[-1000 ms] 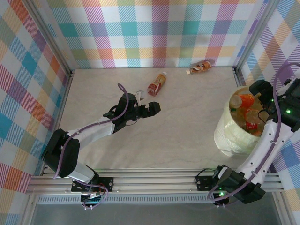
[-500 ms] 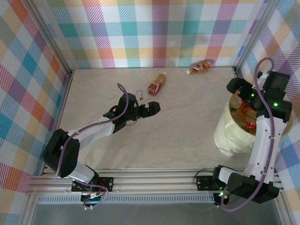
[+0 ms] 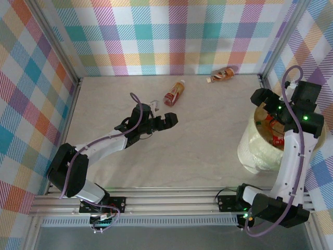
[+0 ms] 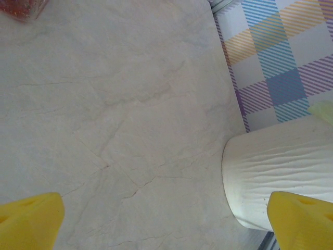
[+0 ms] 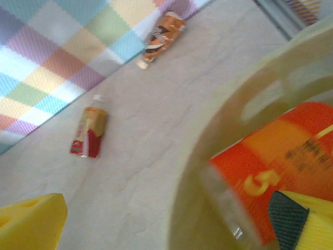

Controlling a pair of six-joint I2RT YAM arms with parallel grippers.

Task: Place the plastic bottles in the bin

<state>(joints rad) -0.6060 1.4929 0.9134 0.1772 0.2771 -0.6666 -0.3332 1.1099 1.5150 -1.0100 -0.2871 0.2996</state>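
While the left arm (image 3: 104,143) reaches toward 1 o'clock, left gripper (image 3: 162,114) spread wide, the right arm (image 3: 294,156) bends over the bin (image 3: 250,151) at 3 o'clock — right gripper (image 5: 166,224) spread too. A red bottle (image 3: 174,92) and an orange bottle (image 3: 222,74) lie near 12 o'clock — labels too blurry to read.

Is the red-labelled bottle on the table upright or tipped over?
Tipped over: the red-labelled bottle lies flat on its side on the table.

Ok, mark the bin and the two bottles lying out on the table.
bin (image 3: 254,148): top view, on its ribbed outer wall.
red-label bottle (image 3: 172,95): top view, on the red label.
orange bottle (image 3: 223,74): top view, on the middle of its body, near the back wall.
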